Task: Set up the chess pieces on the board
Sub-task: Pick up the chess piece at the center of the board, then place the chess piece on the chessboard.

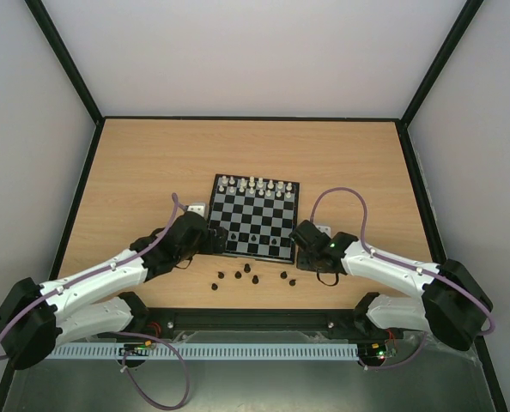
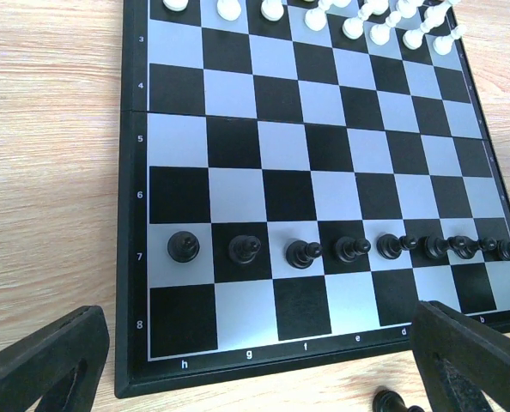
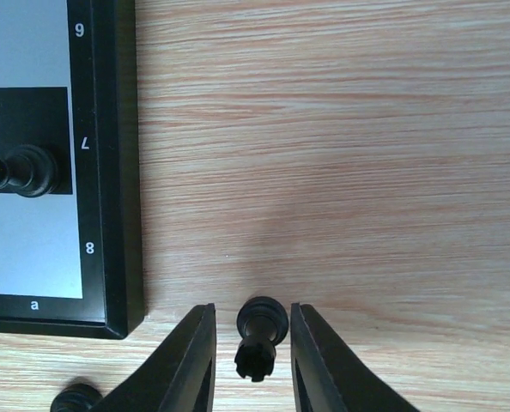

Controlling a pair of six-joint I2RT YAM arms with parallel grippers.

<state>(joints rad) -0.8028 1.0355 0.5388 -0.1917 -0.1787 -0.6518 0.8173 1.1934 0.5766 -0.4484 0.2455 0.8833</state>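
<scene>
**Right-wrist view.** A black piece [image 3: 259, 339], apparently a rook by its notched end, stands upright on the table [image 3: 349, 172]. It is just off the board [image 3: 122, 172], near the corner marked a8. The right gripper [image 3: 252, 313] straddles it. Its fingers [image 3: 191, 360] stand a little apart, one close against the piece and the other with a sliver of wood showing beside it, so the piece is bracketed but not yet clamped. The straddle sets the jaws across the piece's narrow body, presumably so that closing pinches it squarely.

**Left-wrist view.** Eight black pawns [image 2: 298, 253] fill the row marked 7, while the row marked 8 behind them is bare. The bracketed piece is judged to belong in that row, probably on the corner square beside it. The left gripper [image 2: 259, 322] hovers over the board's near edge on the h side, fingers wide apart and holding nothing, probably parked there while the right arm works.

**Top view.** Further loose black pieces [image 1: 246, 275] lie on the table between the board's near edge and the arm bases, within reach of both arms. The white pieces [image 1: 255, 184] stand on the far rows.

Because the bracketed piece stands upright, it will need no righting as it is set down.
</scene>
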